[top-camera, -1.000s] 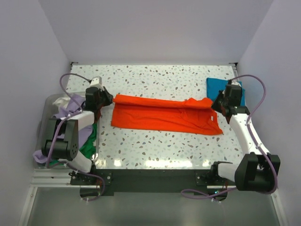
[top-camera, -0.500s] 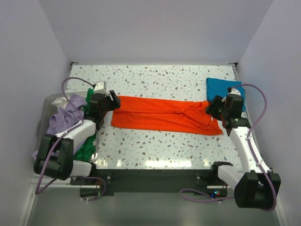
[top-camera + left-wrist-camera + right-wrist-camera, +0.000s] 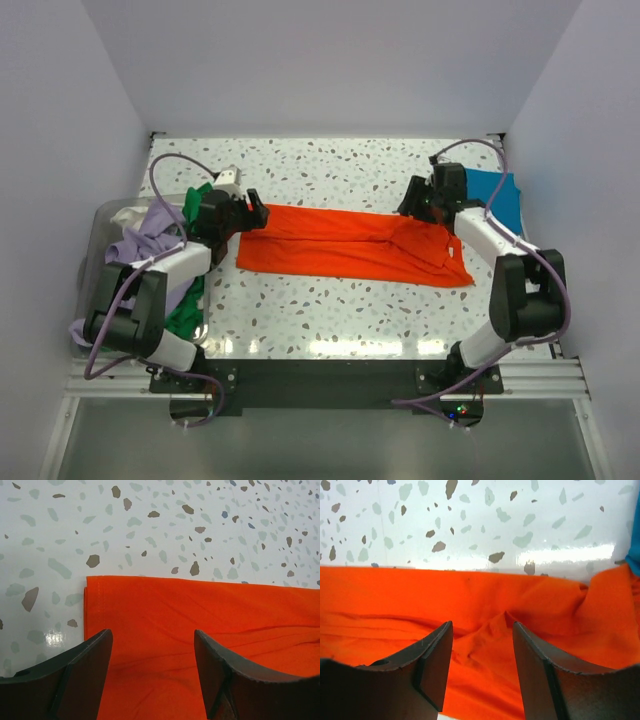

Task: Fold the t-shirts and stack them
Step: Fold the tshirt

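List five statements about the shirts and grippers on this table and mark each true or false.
1. The orange t-shirt lies folded into a long strip across the table. True.
2. The left gripper is clamped on the orange t-shirt's left end. False: its jaws stand open over that end and grip nothing.
3. The teal-blue t-shirt lies at the table's far right corner. True.
4. The teal-blue t-shirt is stacked on the orange t-shirt. False: it lies on the table beyond the orange one's right end.
5. The right gripper is open over the orange t-shirt. True.
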Robot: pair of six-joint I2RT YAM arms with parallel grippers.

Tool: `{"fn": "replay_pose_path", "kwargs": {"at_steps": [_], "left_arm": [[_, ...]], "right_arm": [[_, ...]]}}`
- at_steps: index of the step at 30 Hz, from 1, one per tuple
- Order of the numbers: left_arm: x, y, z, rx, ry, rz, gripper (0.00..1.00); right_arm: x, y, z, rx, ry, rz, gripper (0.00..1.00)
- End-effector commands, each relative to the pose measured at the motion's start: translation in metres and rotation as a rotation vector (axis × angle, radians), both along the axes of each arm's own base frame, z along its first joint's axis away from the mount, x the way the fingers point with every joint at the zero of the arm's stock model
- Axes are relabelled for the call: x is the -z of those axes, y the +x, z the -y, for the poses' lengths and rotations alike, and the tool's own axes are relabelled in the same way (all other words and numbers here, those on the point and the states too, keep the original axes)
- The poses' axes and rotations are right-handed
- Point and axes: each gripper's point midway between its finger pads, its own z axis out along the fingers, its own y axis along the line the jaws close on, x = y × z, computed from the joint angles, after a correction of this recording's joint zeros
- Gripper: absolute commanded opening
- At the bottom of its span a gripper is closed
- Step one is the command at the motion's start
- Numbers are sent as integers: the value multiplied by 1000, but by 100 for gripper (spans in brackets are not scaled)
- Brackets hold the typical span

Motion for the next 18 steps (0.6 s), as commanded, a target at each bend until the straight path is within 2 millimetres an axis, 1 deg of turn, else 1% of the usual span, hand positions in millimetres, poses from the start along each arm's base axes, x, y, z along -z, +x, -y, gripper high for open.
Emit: {"fn": "replay_pose_path", "kwargs": {"at_steps": [1, 4, 7, 8, 13, 18], "left_arm": [[-20, 13, 11, 54, 0, 66, 71], [-20, 15, 13, 66, -6, 65, 72], [-18, 16, 15, 75, -4, 62, 72], [-16, 16, 16, 77, -2, 59, 72], [-10, 17, 16, 80, 2, 46, 72], [-9, 19, 16, 82, 3, 45, 73]], "right_arm": [[-9, 31, 0, -5, -37, 62, 55], [7, 37, -2, -10, -64, 21, 54], [21, 37, -2, 0, -122, -20, 53], [25, 34, -2, -2, -133, -39, 53], [35, 27, -5, -8, -165, -80, 52], [46, 18, -6, -12, -208, -134, 42]]}}
